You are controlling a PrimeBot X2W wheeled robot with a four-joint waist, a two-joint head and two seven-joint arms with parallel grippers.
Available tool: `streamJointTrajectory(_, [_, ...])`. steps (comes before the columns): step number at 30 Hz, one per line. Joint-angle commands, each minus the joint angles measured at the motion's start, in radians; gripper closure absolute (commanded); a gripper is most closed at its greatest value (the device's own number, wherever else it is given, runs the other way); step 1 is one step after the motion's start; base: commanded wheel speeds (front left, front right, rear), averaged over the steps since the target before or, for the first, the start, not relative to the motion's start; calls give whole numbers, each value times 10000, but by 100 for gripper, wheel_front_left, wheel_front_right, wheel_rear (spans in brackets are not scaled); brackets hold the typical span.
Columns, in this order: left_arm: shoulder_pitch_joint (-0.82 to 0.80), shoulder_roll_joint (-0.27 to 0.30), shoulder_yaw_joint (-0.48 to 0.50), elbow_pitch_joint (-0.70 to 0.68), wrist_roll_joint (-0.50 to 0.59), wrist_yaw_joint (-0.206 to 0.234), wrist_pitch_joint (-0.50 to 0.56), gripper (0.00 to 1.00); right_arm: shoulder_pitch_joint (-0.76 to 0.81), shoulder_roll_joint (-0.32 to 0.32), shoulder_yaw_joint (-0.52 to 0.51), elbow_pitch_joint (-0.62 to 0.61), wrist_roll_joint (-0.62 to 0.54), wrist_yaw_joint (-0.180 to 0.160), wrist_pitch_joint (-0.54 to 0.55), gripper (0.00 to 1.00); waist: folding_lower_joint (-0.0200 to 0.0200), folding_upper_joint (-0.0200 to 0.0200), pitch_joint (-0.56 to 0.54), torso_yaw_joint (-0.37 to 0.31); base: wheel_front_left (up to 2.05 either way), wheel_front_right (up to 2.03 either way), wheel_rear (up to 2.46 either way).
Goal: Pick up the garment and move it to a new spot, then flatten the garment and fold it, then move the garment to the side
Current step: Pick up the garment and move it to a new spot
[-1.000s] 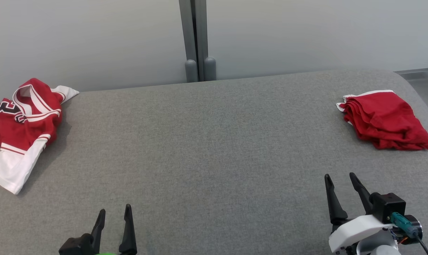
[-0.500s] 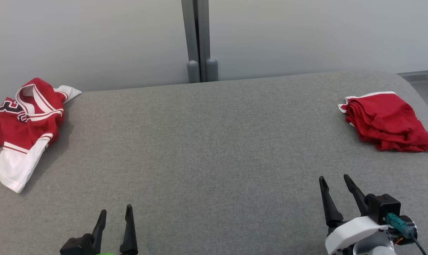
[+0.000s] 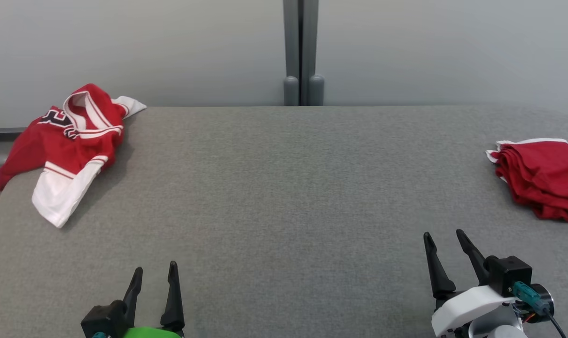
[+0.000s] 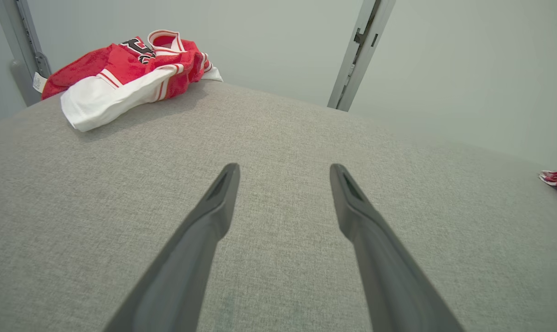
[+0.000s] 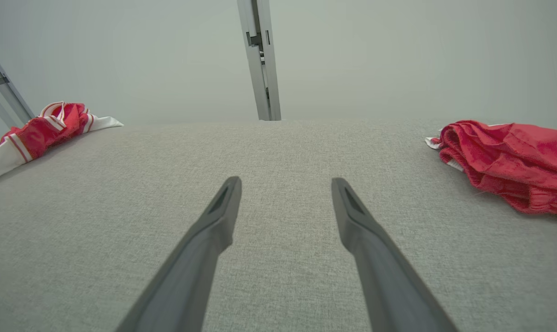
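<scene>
Nearest, the left claw [image 3: 155,267] and right claw [image 3: 443,233] hang over the grey fabric-covered worktop [image 3: 284,197], each with its two dark fingers spread apart and holding nothing. Farther back, a crumpled red-and-white jersey [image 3: 70,141] lies at the far left corner, well apart from a folded red garment [image 3: 542,180] at the right edge.

One grey table [image 3: 284,197] holds two garments: one red-and-white jersey [image 3: 72,141] far left, one red shorts [image 3: 542,180] right. Two grippers near: left gripper [image 3: 156,265], right gripper [image 3: 443,232].
</scene>
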State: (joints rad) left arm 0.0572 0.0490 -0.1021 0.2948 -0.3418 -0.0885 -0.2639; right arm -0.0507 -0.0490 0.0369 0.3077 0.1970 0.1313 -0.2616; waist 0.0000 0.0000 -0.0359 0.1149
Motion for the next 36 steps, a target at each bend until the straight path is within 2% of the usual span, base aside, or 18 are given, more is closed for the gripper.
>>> streamJointTrajectory(1, [-146,29,0,-38,107,-48,-5,0,39,-33,-19,-53,36,-11,-48,0,0,0,65,830,0,0,0])
streamJointTrajectory(9, [-272,27,155,-40,179,-113,-5,0,-102,-32,252,23,145,-11,-48,0,0,0,172,2259,0,0,0])
streamJointTrajectory(17, [-230,26,232,-170,194,-143,-5,0,-194,-35,451,101,149,-11,-50,0,0,0,229,2986,0,0,0])
streamJointTrajectory(23, [-173,26,264,-230,159,-138,-5,0,-225,-35,542,123,135,-11,-48,0,0,0,262,3065,0,0,0])
streamJointTrajectory(30, [-430,45,327,-445,386,-136,-5,0,-379,-35,579,3,-25,-11,-50,0,0,0,408,2795,0,0,0])
streamJointTrajectory(36, [-1525,708,614,-972,757,-226,-5,0,-622,-36,567,-183,-327,-11,-50,0,0,0,840,2383,0,0,0])
